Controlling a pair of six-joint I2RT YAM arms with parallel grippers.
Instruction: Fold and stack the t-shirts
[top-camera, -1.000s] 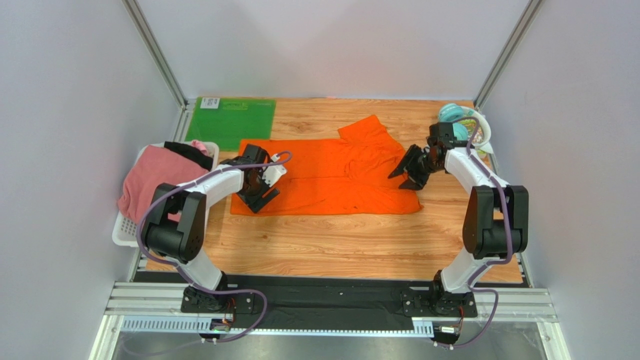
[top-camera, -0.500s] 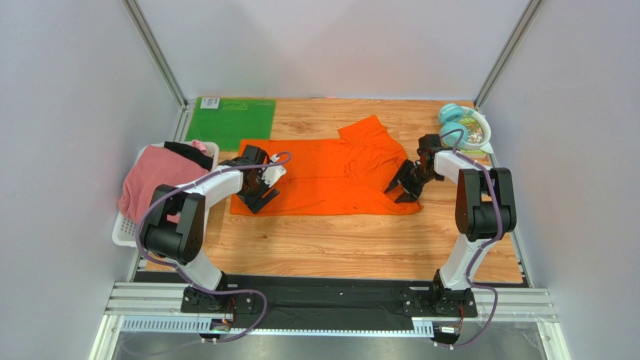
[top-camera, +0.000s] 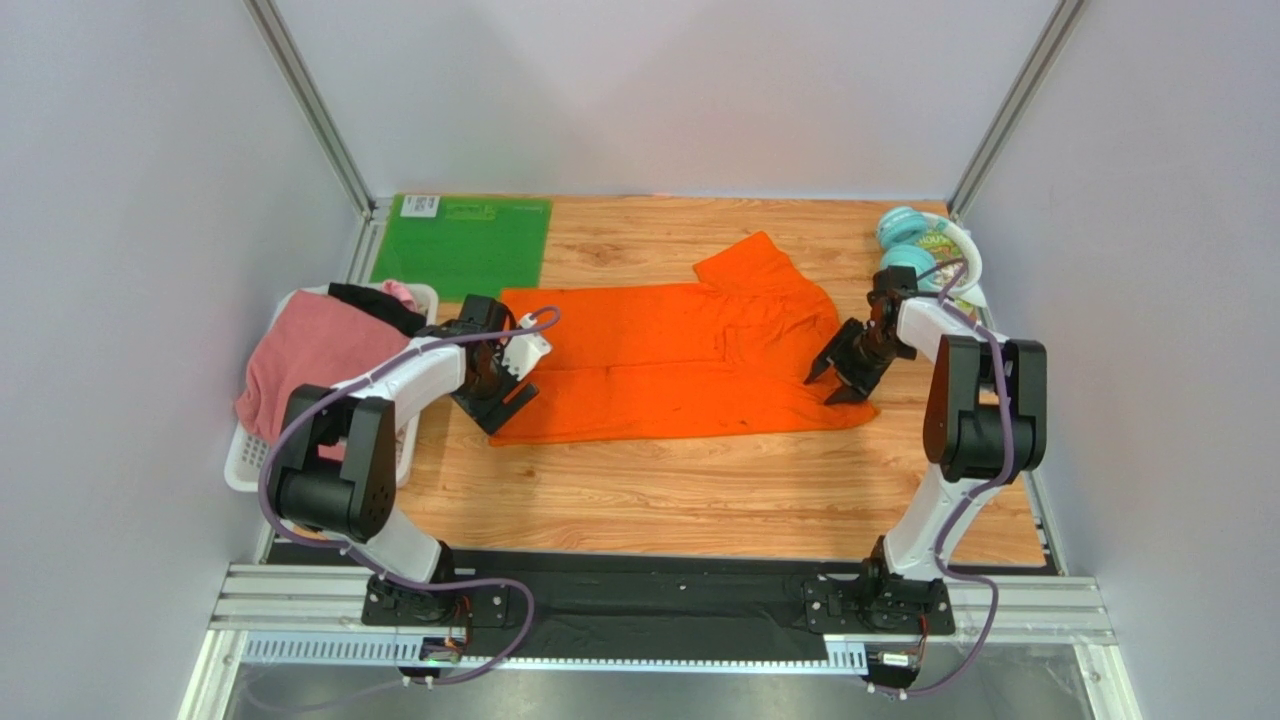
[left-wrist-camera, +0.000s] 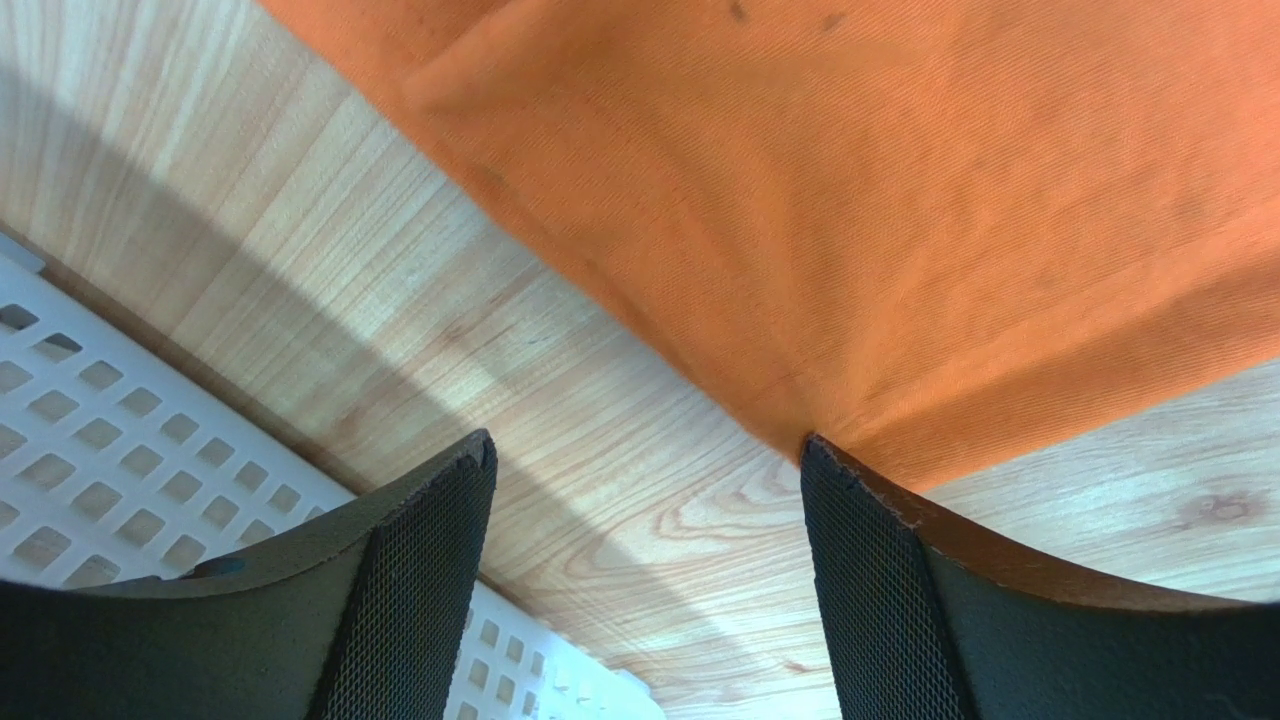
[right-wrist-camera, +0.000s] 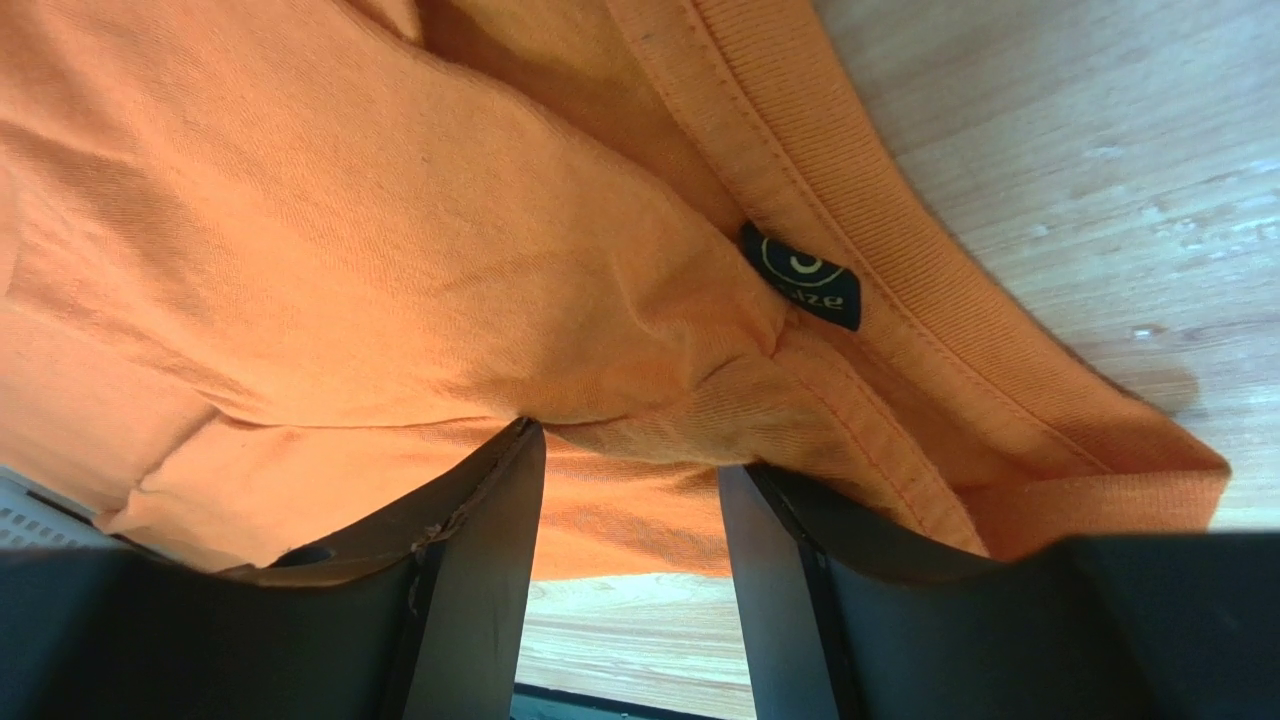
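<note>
On the table (top-camera: 676, 495), the right gripper (right-wrist-camera: 628, 465), part open on the orange shirt (top-camera: 676, 360) at its collar, has dragged it rightward, straightening it for folding; the left gripper (left-wrist-camera: 646, 495) gapes wide.

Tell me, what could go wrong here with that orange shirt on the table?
The right tool rests part open on a bunched fold of the orange t-shirt near its collar; a pull might slip off or wrinkle it. The left tool stands open, with the shirt's corner beside one finger, not between both, so closing could miss.
</note>
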